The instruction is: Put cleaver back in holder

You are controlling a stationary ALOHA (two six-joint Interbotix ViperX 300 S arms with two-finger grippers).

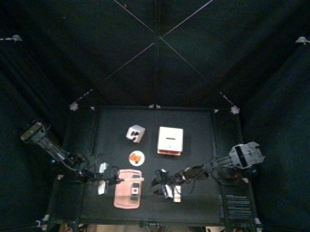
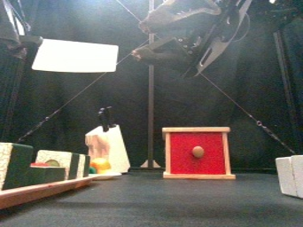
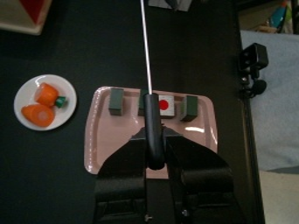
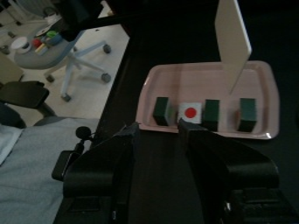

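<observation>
The left gripper (image 3: 153, 147) is clamping narrowly on the dark handle of the cleaver (image 2: 76, 55). It is holding the cleaver in the air, so that the left wrist view is catching the pale blade edge-on as a thin line. Below it a pink tray (image 3: 201, 159) is lying on the table, carrying three small dark blocks and a white piece with a red dot. Just beside the tray a white plate (image 3: 24, 94) of orange food is sitting.

The right gripper (image 4: 163, 140) is hanging beside the same tray with its jaws standing wide and nothing between them.

The drawer box, white with a red face, is standing further back on the table, well apart from the cleaver. A smaller pale block (image 1: 134, 134) is standing beside it.
</observation>
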